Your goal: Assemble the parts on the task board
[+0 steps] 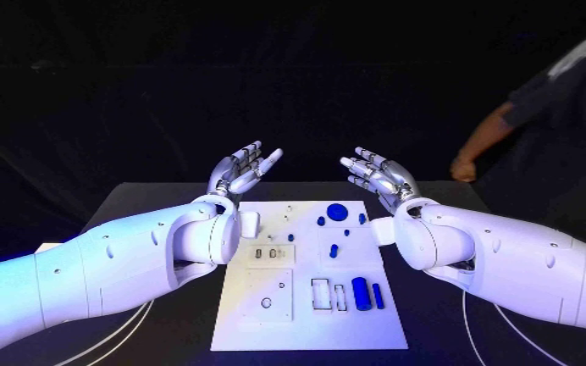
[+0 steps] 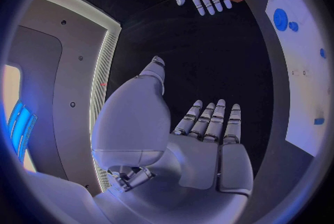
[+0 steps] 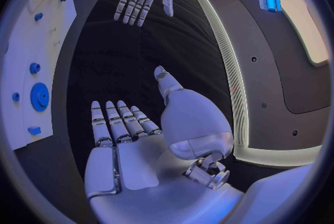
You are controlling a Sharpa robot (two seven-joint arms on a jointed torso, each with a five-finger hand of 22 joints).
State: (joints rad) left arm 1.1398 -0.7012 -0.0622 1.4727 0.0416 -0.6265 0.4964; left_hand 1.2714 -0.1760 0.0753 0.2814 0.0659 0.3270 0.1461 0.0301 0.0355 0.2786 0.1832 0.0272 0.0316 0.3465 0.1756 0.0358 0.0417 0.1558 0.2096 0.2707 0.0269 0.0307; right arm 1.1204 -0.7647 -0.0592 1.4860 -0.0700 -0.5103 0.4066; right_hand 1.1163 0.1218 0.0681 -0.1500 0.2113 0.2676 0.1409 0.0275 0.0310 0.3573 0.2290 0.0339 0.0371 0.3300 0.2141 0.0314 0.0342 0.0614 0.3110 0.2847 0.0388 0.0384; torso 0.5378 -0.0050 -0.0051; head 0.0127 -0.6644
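Note:
The white task board lies in the middle of the black table. Blue parts sit on it: a round disc near the far edge, small pieces in the middle, and a tall block near the front right. My left hand is raised above the board's far left corner, palm inward, fingers spread, holding nothing. My right hand is raised above the far right corner, also spread and empty. The left wrist view shows my left hand flat and the board beside it. The right wrist view shows my right hand and the board.
A person stands past the table's far right corner, one fist hanging near the table edge, touching nothing. Black table surface lies on both sides of the board. White cables run along the near table edge.

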